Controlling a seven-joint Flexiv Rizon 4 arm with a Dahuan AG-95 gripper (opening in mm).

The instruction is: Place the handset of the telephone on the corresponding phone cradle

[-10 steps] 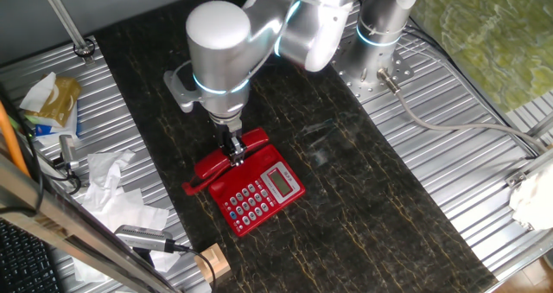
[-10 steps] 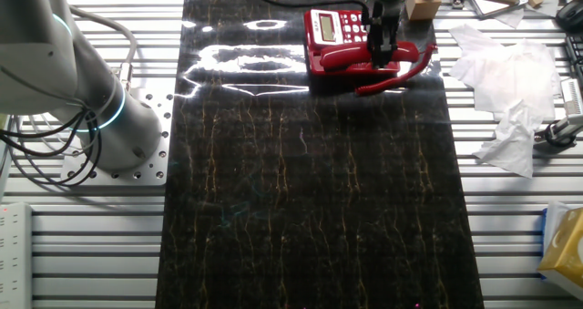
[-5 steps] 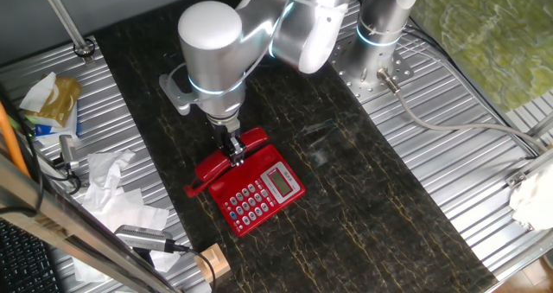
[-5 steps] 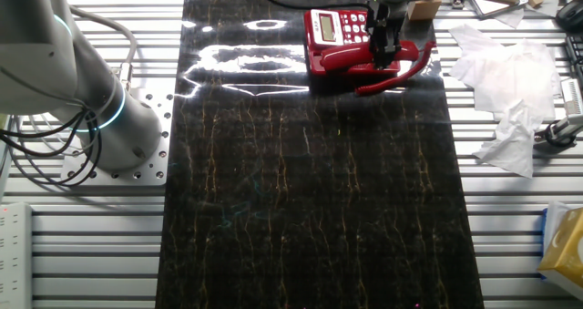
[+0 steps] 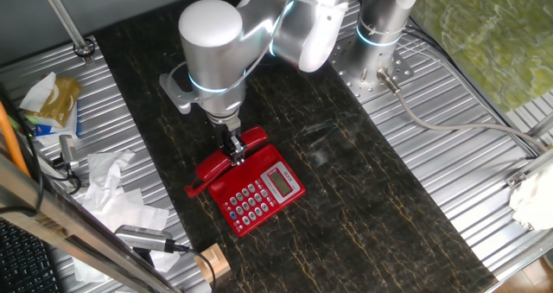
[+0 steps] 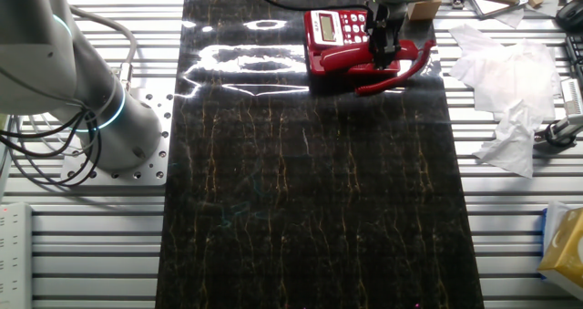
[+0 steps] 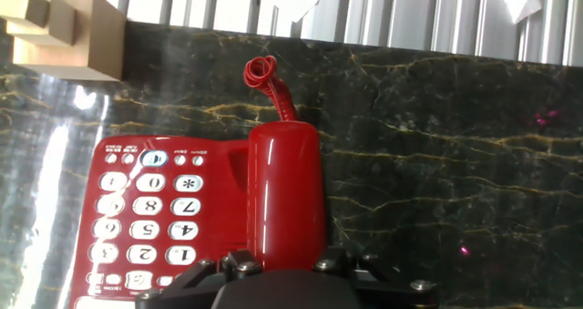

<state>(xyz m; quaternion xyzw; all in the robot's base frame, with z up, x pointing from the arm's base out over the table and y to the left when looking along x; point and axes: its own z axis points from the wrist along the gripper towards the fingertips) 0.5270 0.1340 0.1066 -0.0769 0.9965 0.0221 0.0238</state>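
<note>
1. Hardly anything has shifted since half a second ago: the arm's big white joint sits in almost the same spot at upper centre of one fixed view, and the red phone has not moved.
2. The end effector (image 5: 234, 152) stands straight down over the handset (image 5: 232, 162), near the middle of that view. In the other fixed view it (image 6: 380, 47) is at top centre-right, its dark fingers on either side of the red bar.
3. From the hand view, the end effector's black body fills the bottom edge and the handset (image 7: 284, 192) runs up from between the fingers; they look clamped on the handset, though the pads themselves are hidden.
4. The handset lies lengthwise along the phone cradle (image 6: 351, 66), the strip of the telephone (image 5: 262, 194) beside the keypad. Whether it is fully seated I cannot tell.
5. In the hand view the keypad (image 7: 146, 218) is at lower left, touching the handset's left side, and the coiled cord (image 7: 271, 83) curls up from the handset's far end toward top centre.
6. A wooden block (image 7: 64, 31) sits in the upper left corner of the hand view, apart from the telephone.
7. All of it rests on the dark marbled counter (image 6: 310, 200); crumpled white tissue (image 6: 506, 99) lies at the right of the other fixed view.
</note>
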